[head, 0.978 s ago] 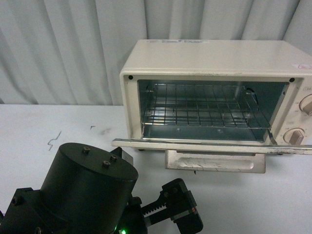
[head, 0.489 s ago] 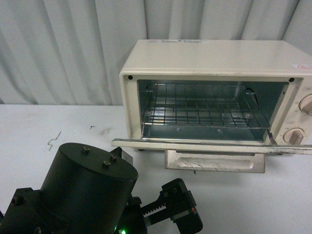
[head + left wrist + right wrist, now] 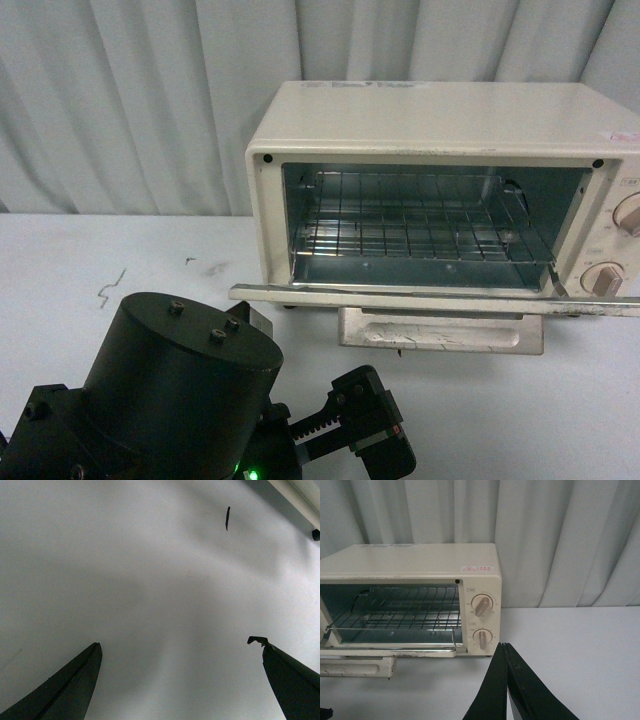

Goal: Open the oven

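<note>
The cream-white oven [image 3: 440, 120] stands at the back right of the white table, also in the right wrist view [image 3: 410, 562]. Its door [image 3: 430, 300] lies dropped flat, with the beige handle [image 3: 440, 335] at its front edge. The wire rack [image 3: 420, 225] shows inside. Two beige knobs [image 3: 481, 605] sit at its right side. My left gripper [image 3: 180, 647] is open and empty above bare table, in front of and left of the oven. My right gripper [image 3: 503, 645] is shut and empty, in front of the oven's right end.
The left arm's black motor housing [image 3: 180, 390] fills the lower left of the front view. Small dark marks [image 3: 110, 285] lie on the white table [image 3: 120, 250]. Pale curtains [image 3: 130, 100] hang behind the oven.
</note>
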